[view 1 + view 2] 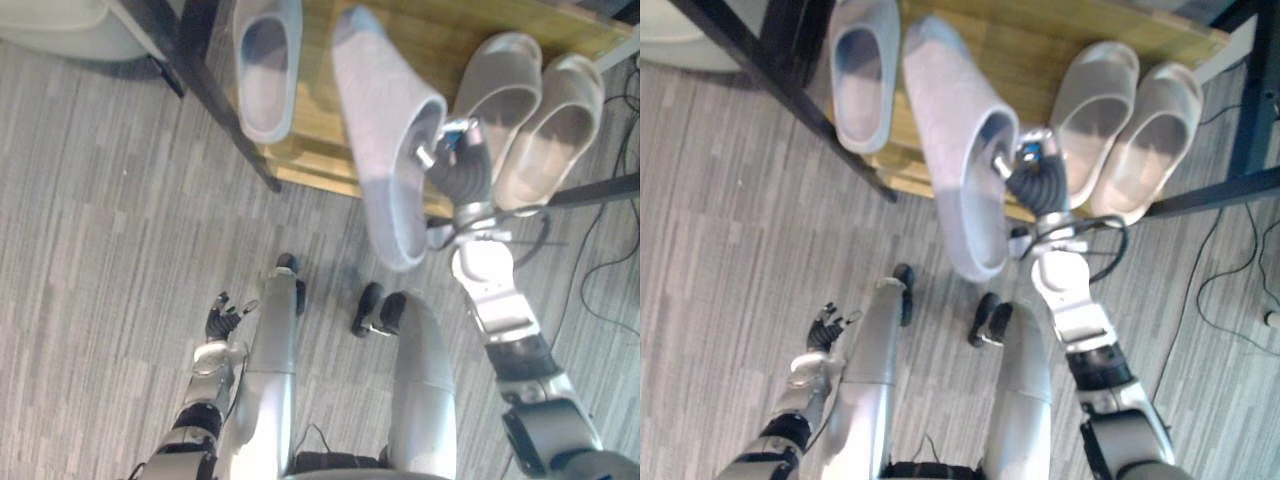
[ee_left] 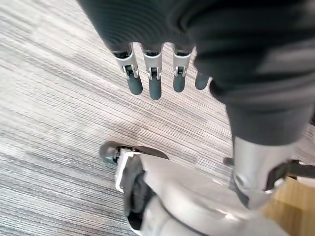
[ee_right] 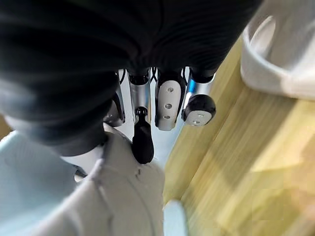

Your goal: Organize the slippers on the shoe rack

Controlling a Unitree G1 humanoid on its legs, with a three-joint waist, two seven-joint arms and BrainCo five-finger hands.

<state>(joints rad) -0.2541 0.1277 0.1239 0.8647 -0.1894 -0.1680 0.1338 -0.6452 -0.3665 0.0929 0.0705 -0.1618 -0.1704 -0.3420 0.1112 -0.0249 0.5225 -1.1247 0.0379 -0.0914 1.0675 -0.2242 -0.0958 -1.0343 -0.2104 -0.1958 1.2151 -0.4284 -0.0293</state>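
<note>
My right hand is shut on the rim of a grey-blue slipper. The slipper hangs over the front edge of the wooden shelf, toe toward the back and heel end out over the floor. In the right wrist view my thumb and fingers pinch the slipper's edge above the wood. Its matching slipper lies on the shelf to the left. A beige pair rests on the right. Down beside my leg, my left hand hangs open, fingers straight over the carpet.
A black frame bar slants down the rack's left side, and another bar crosses at the right. A pale rounded object sits at the far left. Grey striped carpet lies in front of the rack.
</note>
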